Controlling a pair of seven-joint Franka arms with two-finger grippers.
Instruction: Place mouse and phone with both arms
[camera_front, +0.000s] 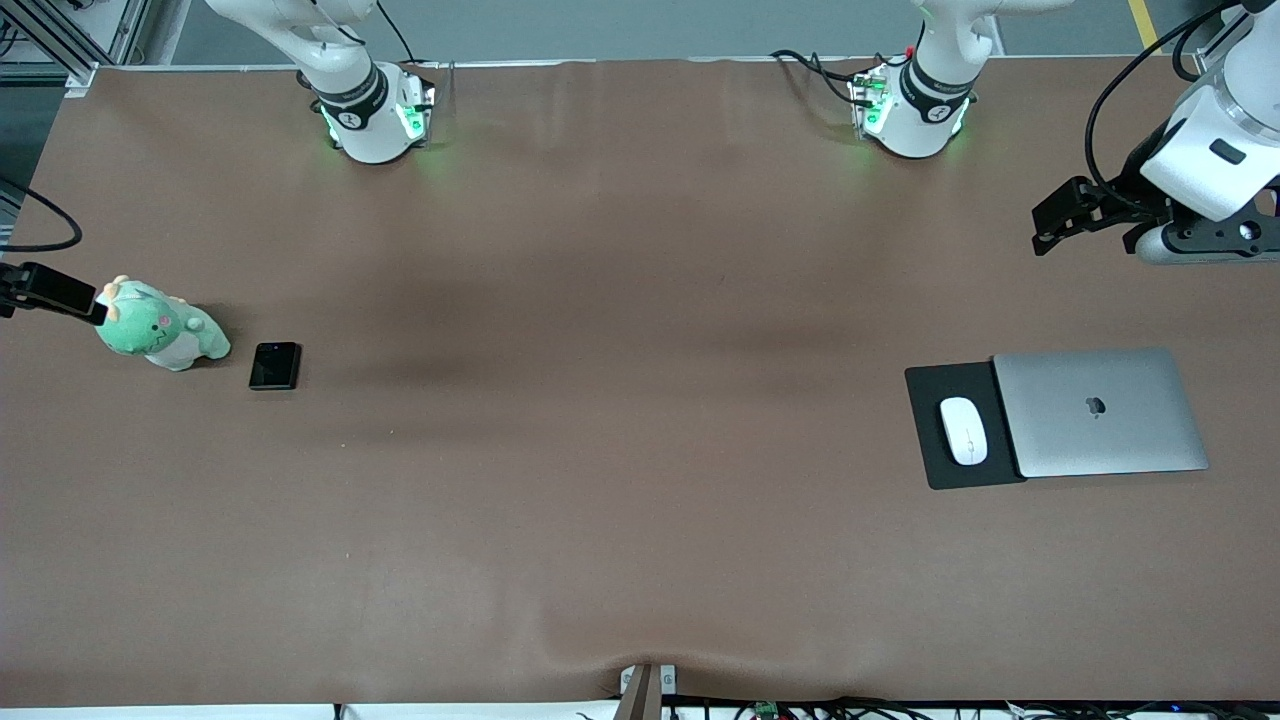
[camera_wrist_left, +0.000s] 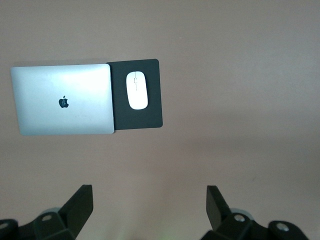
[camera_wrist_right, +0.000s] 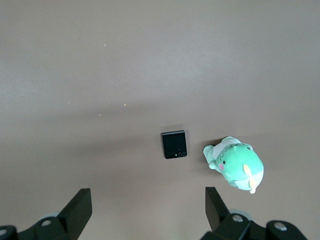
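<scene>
White mouse (camera_front: 963, 431) on black pad (camera_front: 925, 383) beside laptop (camera_front: 1100, 412), phone (camera_front: 274, 365) by green plush (camera_front: 160, 327), left gripper (camera_wrist_left: 149, 210) and right gripper (camera_wrist_right: 148, 210) both released, empty, high over brown worktop (camera_front: 600, 450).

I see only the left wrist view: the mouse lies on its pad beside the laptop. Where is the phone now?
Observer: The phone lies on the table toward the right arm's end, beside a green plush toy.
Operator: Is the right gripper holding anything?
Observer: No. The right gripper is open and empty, in the air close to the plush toy.
Operator: What is my left gripper over?
Observer: In the front view the left gripper is over bare table at the left arm's end, not over the laptop.
</scene>
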